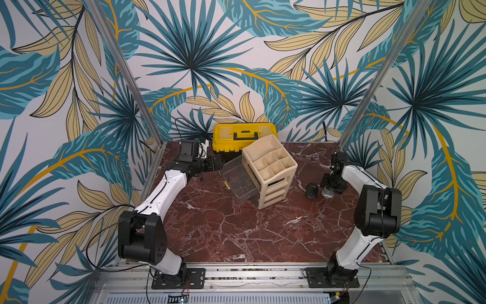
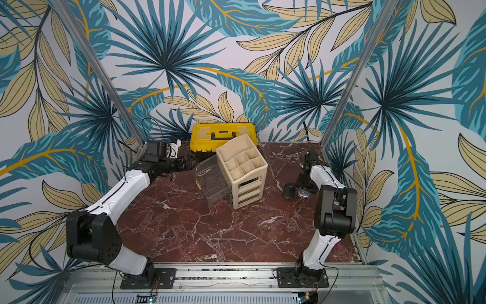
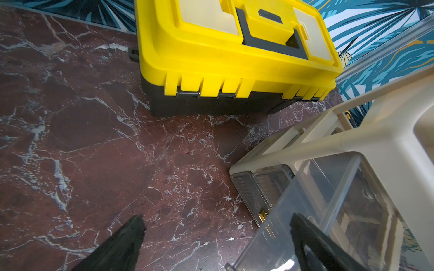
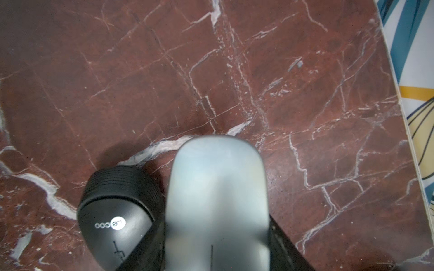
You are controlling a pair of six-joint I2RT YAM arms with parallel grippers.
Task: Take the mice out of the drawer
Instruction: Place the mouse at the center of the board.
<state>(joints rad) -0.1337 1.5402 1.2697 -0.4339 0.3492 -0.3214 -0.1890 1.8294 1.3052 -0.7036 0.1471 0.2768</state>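
Red marble bench (image 1: 236, 231), leafy wallpaper. Right of centre in both top views, the right jaws grasp the silver-grey mouse (image 1: 327, 195) just beside the black mouse (image 1: 312, 190): set-down seems in hand. By the drawer (image 1: 234, 179) the left jaws gape. Next: release, lift straight.
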